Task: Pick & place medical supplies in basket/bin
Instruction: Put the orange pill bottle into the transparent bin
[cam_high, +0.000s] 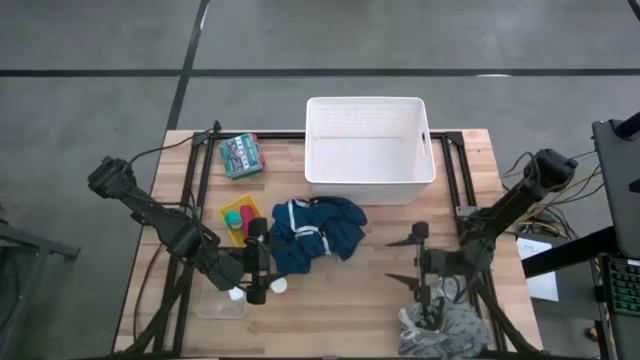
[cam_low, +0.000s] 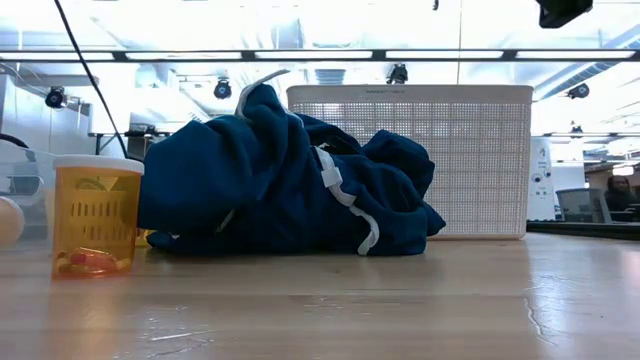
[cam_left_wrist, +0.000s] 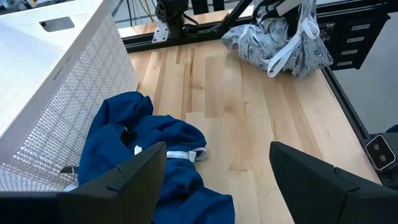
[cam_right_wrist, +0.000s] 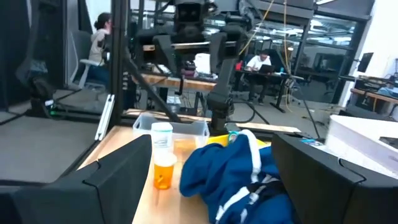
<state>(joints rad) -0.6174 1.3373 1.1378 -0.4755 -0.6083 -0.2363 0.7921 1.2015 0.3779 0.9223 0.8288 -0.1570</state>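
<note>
**Both grippers open over the table, nothing held**

We see the left gripper (cam_high: 262, 263) hanging just beside the near-left edge of the dark blue garment (cam_high: 315, 233), its two fingers spread wide with nothing between them. In its wrist view the fingers (cam_left_wrist: 127, 180) frame the blue cloth and bare wood only.

The right gripper (cam_high: 412, 260) sits over open tabletop to the right of the garment, its jaws also wide apart and empty. The grey-white patterned cloth (cam_high: 443, 328) lies bunched at the near-right corner of the wooden table (cam_high: 350, 310), just beside that arm.

The garment is heaped in the middle of the table, in front of the white slotted tub (cam_high: 368, 148), which stands at the far edge. We cannot see anything inside the tub.

The orange pill bottle (cam_low: 95, 217) stands upright with its white cap on, to the left of the garment, near the clear plastic box (cam_high: 221, 301). The yellow tray (cam_high: 238, 215) rests left of the garment, with small colored items in it. A flat green patterned packet (cam_high: 242, 154) lies at the far left, apart from the rest.
</note>
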